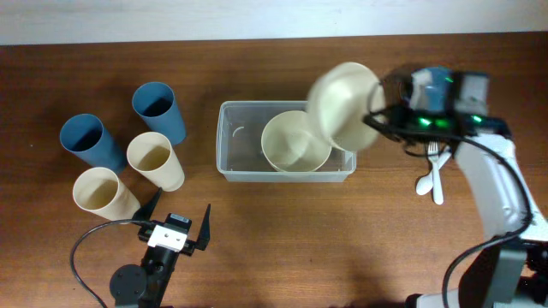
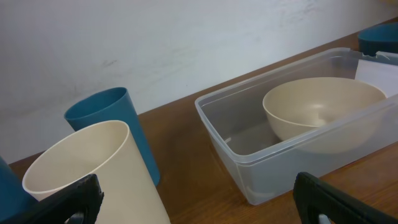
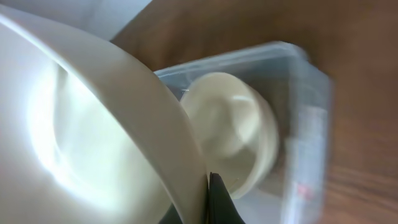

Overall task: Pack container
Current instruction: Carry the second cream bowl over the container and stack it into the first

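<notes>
A wooden table (image 1: pixel 282 248) fills nearly the whole overhead view. It is mid-brown, with fine darker grain running left to right and a dull, even finish. Along its far edge stands a white wall (image 1: pixel 257 17), seen from above as a narrow pale strip. From the left wrist camera the wall rises plain and off-white, with a few faint scuffs, and meets the tabletop directly. The light is soft and diffuse, so shadows on the wood are short and weak. In the right wrist view the wood is a brown blur.
</notes>
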You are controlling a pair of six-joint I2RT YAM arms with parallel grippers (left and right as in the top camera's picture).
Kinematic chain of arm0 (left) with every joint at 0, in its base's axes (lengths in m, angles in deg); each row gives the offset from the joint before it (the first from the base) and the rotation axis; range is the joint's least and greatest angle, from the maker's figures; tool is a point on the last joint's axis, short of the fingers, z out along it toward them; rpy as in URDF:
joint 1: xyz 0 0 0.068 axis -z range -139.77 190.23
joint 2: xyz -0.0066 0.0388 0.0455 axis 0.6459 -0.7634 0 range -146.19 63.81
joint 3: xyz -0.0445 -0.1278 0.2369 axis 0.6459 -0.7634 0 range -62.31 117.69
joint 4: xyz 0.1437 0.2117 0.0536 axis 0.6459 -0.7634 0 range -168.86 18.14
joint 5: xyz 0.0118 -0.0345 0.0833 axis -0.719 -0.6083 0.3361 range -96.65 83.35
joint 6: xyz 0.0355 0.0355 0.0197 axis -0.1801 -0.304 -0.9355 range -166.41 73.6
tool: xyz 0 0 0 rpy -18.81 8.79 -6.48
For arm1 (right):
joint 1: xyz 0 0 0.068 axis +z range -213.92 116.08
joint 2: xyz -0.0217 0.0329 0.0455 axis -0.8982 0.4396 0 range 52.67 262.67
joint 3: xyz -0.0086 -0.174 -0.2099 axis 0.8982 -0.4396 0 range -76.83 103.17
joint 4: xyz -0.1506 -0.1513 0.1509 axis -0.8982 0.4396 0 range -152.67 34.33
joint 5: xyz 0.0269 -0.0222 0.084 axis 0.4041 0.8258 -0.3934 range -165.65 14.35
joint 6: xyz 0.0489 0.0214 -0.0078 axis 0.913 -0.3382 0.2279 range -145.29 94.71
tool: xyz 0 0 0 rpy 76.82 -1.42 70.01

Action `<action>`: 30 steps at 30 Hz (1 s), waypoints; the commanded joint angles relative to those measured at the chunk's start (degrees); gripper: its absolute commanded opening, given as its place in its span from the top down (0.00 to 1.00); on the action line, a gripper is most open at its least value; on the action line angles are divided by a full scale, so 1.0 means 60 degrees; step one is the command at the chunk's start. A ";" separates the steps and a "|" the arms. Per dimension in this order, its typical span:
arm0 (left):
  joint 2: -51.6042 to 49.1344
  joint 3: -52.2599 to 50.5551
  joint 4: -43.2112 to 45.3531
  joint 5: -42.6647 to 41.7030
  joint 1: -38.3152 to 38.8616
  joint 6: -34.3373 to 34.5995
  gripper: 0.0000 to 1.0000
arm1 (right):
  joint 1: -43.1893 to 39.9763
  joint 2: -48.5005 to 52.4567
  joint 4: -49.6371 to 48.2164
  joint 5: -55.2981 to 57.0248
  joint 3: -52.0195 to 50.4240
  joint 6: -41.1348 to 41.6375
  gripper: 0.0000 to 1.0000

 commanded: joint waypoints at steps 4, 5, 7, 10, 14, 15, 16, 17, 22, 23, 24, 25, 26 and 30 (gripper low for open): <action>0.0073 -0.0066 -0.0007 0.0069 -0.0047 -0.0080 0.00 | 0.1851 -0.0189 0.0066 0.3530 0.0688 0.1344 0.96; 0.0073 -0.0066 -0.0007 0.0069 -0.0047 -0.0080 0.00 | 0.2047 -0.0113 0.0102 0.3894 0.0688 0.1424 0.96; 0.0073 -0.0066 -0.0007 0.0069 -0.0047 -0.0080 0.00 | 0.2412 0.0062 0.0178 0.4466 0.0688 0.1555 0.96; 0.0073 -0.0066 -0.0007 0.0069 -0.0047 -0.0080 0.00 | 0.2798 0.0262 0.0229 0.4860 0.0688 0.1555 0.96; 0.0073 -0.0066 -0.0007 0.0069 -0.0047 -0.0080 0.00 | 0.3013 0.0455 0.0313 0.5144 0.0688 0.1585 0.96; 0.0073 -0.0066 -0.0007 0.0069 -0.0047 -0.0080 0.00 | 0.3013 0.0495 0.0335 0.5140 0.0688 0.1585 0.96; 0.0073 -0.0066 -0.0007 0.0069 -0.0047 -0.0080 0.00 | 0.3013 0.0550 0.0368 0.5144 0.0688 0.1581 0.96; 0.0073 -0.0066 -0.0007 0.0069 -0.0047 -0.0080 0.00 | 0.3013 0.0601 0.0375 0.5144 0.0678 0.1581 0.96; 0.0073 -0.0066 -0.0007 0.0069 -0.0047 -0.0080 0.00 | 0.3013 0.0867 0.0433 0.5151 0.0670 0.1577 0.96; 0.0073 -0.0066 -0.0007 0.0069 -0.0047 -0.0080 0.00 | 0.3013 0.0918 0.0433 0.5173 0.0670 0.1574 0.96; 0.0073 -0.0066 -0.0007 0.0069 -0.0047 -0.0080 0.00 | 0.3013 0.0969 0.0430 0.5169 0.0670 0.1545 0.96; 0.0073 -0.0066 -0.0007 0.0069 -0.0047 -0.0080 0.00 | 0.3013 0.1013 0.0433 0.5169 0.0670 0.1545 0.96; 0.0073 -0.0066 -0.0007 0.0069 -0.0047 -0.0080 0.00 | 0.3013 0.1060 0.0444 0.5173 0.0667 0.1545 0.96; 0.0073 -0.0066 -0.0007 0.0069 -0.0047 -0.0080 0.00 | 0.3016 0.1268 0.0444 0.5169 0.0659 0.1545 0.96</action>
